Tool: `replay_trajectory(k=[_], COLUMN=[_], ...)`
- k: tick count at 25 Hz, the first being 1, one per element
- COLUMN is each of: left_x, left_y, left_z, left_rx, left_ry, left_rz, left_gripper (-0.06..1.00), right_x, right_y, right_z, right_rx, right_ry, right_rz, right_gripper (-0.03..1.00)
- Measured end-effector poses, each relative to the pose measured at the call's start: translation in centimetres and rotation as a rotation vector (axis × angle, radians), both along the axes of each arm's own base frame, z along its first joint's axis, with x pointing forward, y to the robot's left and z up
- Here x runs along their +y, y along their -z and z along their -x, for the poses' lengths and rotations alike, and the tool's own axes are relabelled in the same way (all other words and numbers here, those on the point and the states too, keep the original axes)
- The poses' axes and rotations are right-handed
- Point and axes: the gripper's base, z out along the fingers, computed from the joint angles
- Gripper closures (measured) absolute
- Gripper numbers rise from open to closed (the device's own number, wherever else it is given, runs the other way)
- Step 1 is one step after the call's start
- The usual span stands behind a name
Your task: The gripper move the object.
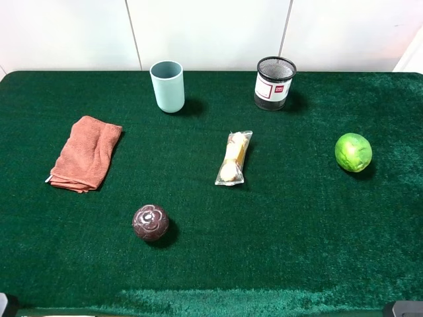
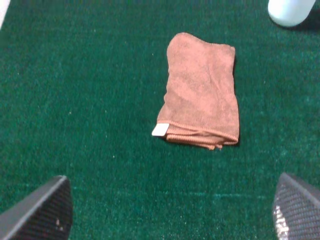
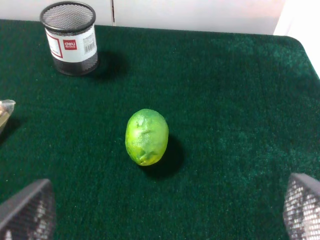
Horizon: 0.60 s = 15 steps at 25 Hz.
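The pale blue-green cup (image 1: 167,86) stands upright at the back of the green table, left of centre, with nothing touching it. Its base shows at one corner of the left wrist view (image 2: 290,11). My left gripper (image 2: 169,215) is open and empty, its fingers (image 2: 40,210) wide apart, hovering short of the orange towel and far from the cup. My right gripper (image 3: 165,210) is open and empty, its fingertips (image 3: 302,205) spread in front of a green ball. In the high view only dark bits of the arms show at the bottom corners.
An orange folded towel (image 1: 86,153) lies at the left. A black mesh pen pot (image 1: 274,82) stands at the back right. A wrapped snack packet (image 1: 234,158) lies in the middle, a green ball (image 1: 353,152) at the right, a dark brown ball (image 1: 150,222) at the front.
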Motion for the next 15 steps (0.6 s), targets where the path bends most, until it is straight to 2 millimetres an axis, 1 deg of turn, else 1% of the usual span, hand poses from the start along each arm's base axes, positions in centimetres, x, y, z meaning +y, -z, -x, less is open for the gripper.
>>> replay_trajectory(k=[4,8,9,15], left_x=[0.0,0.0,-0.1,-0.2], left_y=[-0.8,-2.0,-2.9,-5.3], left_z=[0.1,-1.0,-2.0,-5.8], left_rx=[0.003,0.079,0.119,0.247], left_ry=[-0.001,-0.001,-0.002,0.000], left_rz=[0.000,-0.002,-0.004,-0.006], left_gripper=[0.14,0.14,0.14,0.14], right_x=[0.0,0.0,0.0,0.0], right_y=[0.0,0.0,0.0,0.0], right_z=[0.0,0.0,0.0,0.0], right_rx=[0.000,0.000,0.000,0.000], right_ry=[0.000,0.000,0.000,0.000], right_rz=[0.000,0.000,0.000,0.000], right_gripper=[0.27,0.27,0.27,0.27])
